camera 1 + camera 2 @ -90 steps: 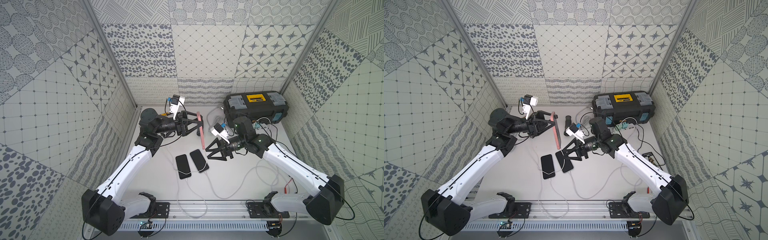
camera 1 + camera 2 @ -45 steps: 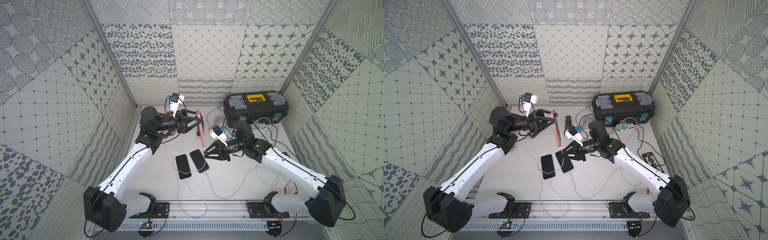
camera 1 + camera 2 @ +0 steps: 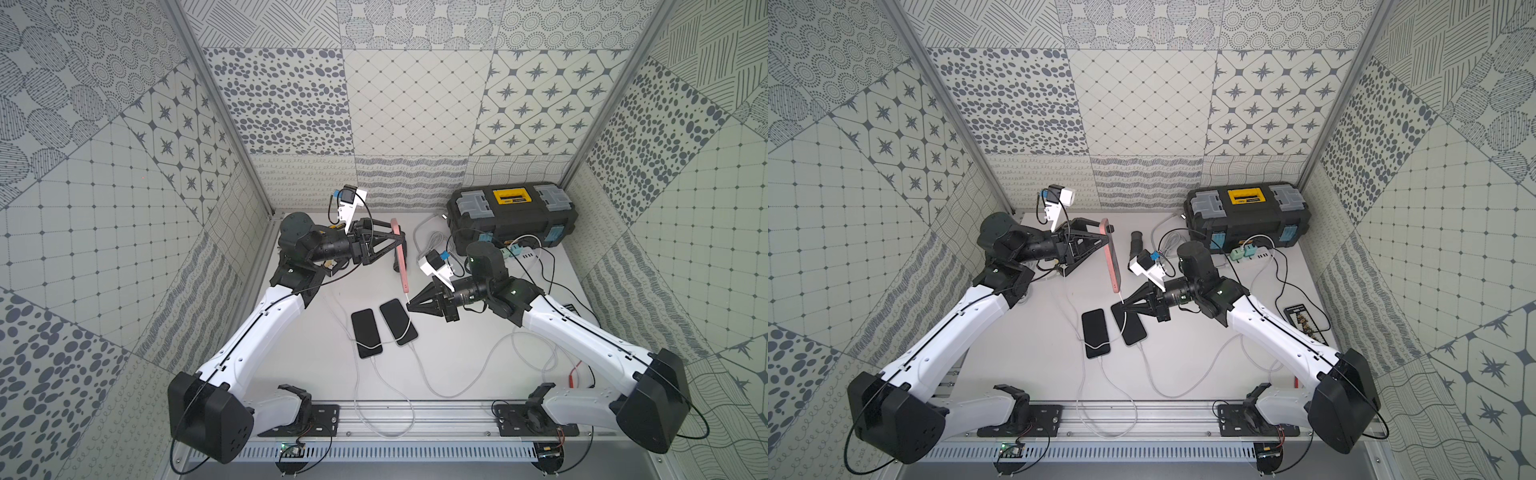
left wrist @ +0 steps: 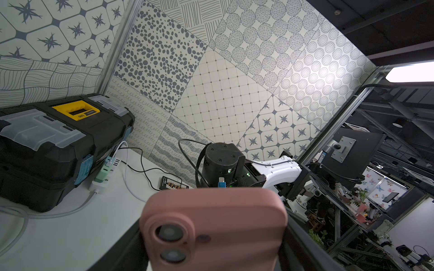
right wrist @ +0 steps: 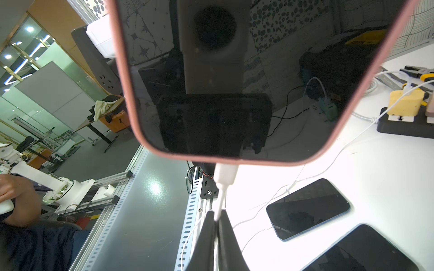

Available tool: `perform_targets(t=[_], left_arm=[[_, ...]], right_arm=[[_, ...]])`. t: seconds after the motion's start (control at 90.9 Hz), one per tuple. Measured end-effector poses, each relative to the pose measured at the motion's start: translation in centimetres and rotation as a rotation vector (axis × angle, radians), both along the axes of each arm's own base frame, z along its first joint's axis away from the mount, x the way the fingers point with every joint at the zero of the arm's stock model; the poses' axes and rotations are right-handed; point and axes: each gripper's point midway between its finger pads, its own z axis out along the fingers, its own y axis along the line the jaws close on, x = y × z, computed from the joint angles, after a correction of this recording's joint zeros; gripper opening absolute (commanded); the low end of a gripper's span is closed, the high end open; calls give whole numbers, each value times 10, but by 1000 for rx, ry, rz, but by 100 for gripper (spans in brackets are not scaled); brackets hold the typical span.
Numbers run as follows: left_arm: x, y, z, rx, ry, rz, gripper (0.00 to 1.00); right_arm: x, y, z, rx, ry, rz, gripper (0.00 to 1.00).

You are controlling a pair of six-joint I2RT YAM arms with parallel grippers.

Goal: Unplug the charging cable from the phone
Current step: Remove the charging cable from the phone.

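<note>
Charging cable (image 5: 224,176) plugged into pink phone (image 3: 1112,266)
We find left gripper (image 3: 398,245) grasping the phone above mid-table, right gripper (image 5: 217,217) clenched on the cable just below its plug

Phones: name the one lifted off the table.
The pink-cased phone, held upright in the left gripper; the black phones lie flat on the table.

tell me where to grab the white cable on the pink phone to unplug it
Grip the stiff white plug at the bottom edge of the pink phone, coming from beyond that edge, in line with the phone's length, so the pull is straight out. The right gripper is shut on the thin cord just past it, which may flex.
</note>
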Motion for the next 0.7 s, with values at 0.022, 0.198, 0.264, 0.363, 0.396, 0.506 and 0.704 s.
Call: perform_targets(t=[0.022,0.198,0.264,0.363,0.396,0.506,0.704], left_arm=[[0,0,0,0,0,1,0],[2,4,1,-1,-1,12,0],[2,5,2,-2,-3,15,0],[2,7,4,-4,-12,21,0],[2,7,6,-5,-16,22,0],[1,8,8,-8,-25,25,0],[-1,10,12,-11,-38,27,0]], right_arm=[[0,0,0,1,-2,0,0],[0,0,-4,-1,5,-4,0],[-1,0,-8,-8,17,-1,0],[-5,0,-14,-17,32,7,0],[-6,0,-16,-21,38,10,0],[-8,-1,-25,-35,56,12,0],[-8,-2,-33,-54,81,-2,12]])
